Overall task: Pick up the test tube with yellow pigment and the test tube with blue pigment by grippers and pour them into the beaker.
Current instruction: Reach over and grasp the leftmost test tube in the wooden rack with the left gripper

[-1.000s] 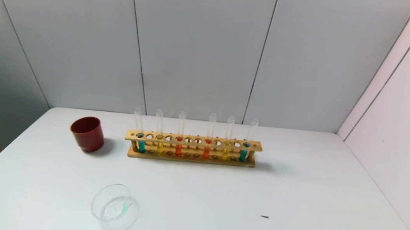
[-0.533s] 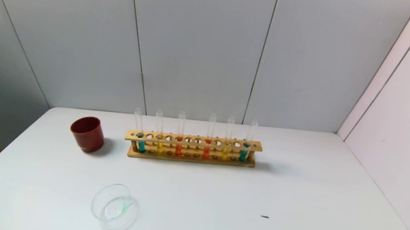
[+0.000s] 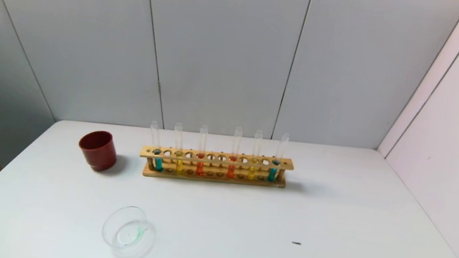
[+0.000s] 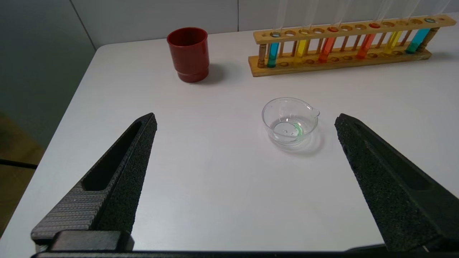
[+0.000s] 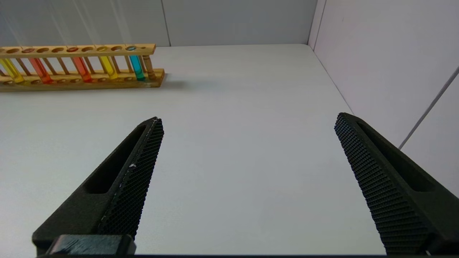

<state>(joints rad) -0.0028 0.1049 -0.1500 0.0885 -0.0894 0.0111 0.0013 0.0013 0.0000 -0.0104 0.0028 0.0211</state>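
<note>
We hold our left gripper (image 4: 245, 120) high above the white table (image 3: 332, 220) with its two fingers spread wide, nothing between them. Straight ahead of it sits the beaker (image 4: 289, 121), upright on the table with a thin green smear at its bottom. Beyond the beaker stands the wooden rack (image 4: 344, 46), and to the rack's left the red cup (image 4: 189, 53). Our right gripper (image 5: 247, 120) is likewise spread wide and empty, hovering over the bare right half of the table, well apart from the rack. In the rack we see six upright tubes: a test tube with blue pigment (image 3: 273, 171) at each end, a test tube with yellow pigment (image 3: 252, 170) just inside each, and two orange-red tubes (image 3: 200, 165) in the middle.
</note>
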